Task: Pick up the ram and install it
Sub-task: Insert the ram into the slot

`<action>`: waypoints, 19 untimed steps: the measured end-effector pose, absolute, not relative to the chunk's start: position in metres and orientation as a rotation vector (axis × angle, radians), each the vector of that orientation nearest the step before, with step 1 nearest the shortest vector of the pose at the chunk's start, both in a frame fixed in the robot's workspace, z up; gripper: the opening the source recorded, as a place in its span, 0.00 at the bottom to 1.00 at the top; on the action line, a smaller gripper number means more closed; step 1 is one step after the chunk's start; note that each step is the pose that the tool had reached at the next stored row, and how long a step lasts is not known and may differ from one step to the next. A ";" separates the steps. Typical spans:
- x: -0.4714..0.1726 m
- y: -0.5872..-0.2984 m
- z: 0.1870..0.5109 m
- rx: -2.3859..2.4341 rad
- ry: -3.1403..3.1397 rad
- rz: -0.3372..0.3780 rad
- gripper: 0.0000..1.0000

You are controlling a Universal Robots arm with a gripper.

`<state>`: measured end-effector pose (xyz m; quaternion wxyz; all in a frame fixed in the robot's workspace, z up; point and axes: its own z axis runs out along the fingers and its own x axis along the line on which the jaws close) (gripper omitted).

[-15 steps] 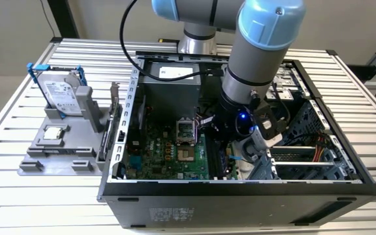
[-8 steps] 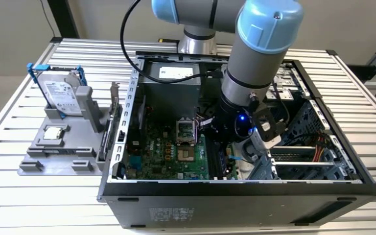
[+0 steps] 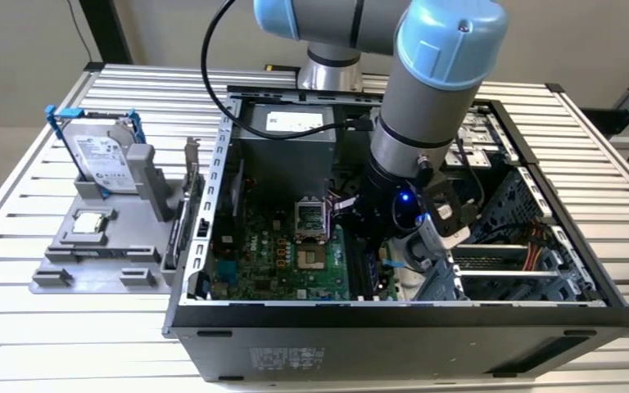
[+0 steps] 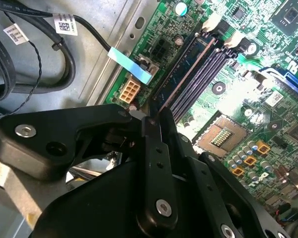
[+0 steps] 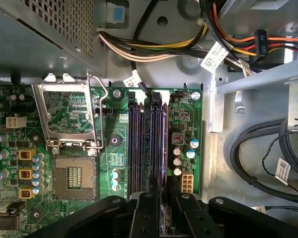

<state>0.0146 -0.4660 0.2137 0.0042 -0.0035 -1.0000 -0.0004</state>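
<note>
down inside the open computer case (image 3: 576, 304), the gripper (image 5: 161, 206) sits low over the motherboard (image 3: 282, 254), right at the bank of memory slots (image 5: 148, 148). its black fingers (image 4: 156, 163) are opening around the ram (image 4: 188, 69), letting go of the near end of the thin stick, which stands on edge and runs away from the gripper along the slots (you can see its long edge best in the second wrist view). in the first wrist view the ram (image 5: 165, 148) lines up with the slot nearest the board's edge, and it looks seated in or just over that slot; which one, i cannot tell.

moving outward: beside the slots lies the bare processor socket (image 5: 74, 177) with its metal retention frame (image 5: 69, 116) flipped up. past the end of the slots, a bundle of yellow, orange and black power cables (image 5: 188, 44) crosses the case floor, and thick black cables (image 5: 253, 158) curl along the metal beside the board.

in the exterior view the arm (image 3: 435, 90) reaches steeply down into the case, a blue light glowing at the wrist. well apart on the slatted surface (image 3: 30, 213), towards the exterior view's left, a grey fixture (image 3: 96, 262) holds a hard drive (image 3: 105, 160) upright in a blue-edged frame, with a small square silver chip (image 3: 88, 221) lying just in front of it.
</note>
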 end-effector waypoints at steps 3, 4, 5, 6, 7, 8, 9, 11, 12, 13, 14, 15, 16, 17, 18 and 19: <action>0.015 -0.466 0.214 -0.011 -3.133 -0.001 1.00; 0.015 -0.466 0.214 -0.011 -3.133 -0.001 1.00; 0.015 -0.466 0.214 -0.011 -3.133 -0.001 1.00; 0.015 -0.466 0.214 -0.011 -3.133 -0.001 1.00; 0.015 -0.466 0.213 -0.011 -3.133 -0.001 1.00; 0.015 -0.466 0.213 -0.011 -3.133 -0.001 1.00; 0.015 -0.466 0.213 -0.011 -3.133 -0.001 1.00; 0.015 -0.466 0.213 -0.011 -3.133 -0.001 1.00; 0.015 -0.466 0.214 -0.011 -3.133 -0.001 1.00; 0.015 -0.466 0.214 -0.011 -3.133 -0.001 1.00; 0.015 -0.466 0.215 -0.011 -3.133 -0.001 1.00; 0.014 -0.466 0.215 -0.011 -3.133 -0.001 1.00; 0.014 -0.466 0.218 -0.011 -3.133 -0.001 1.00; 0.014 -0.466 0.222 -0.011 -3.133 -0.001 1.00; 0.014 -0.466 0.227 -0.011 -3.133 -0.001 1.00; 0.014 -0.466 0.231 -0.011 -3.133 -0.001 1.00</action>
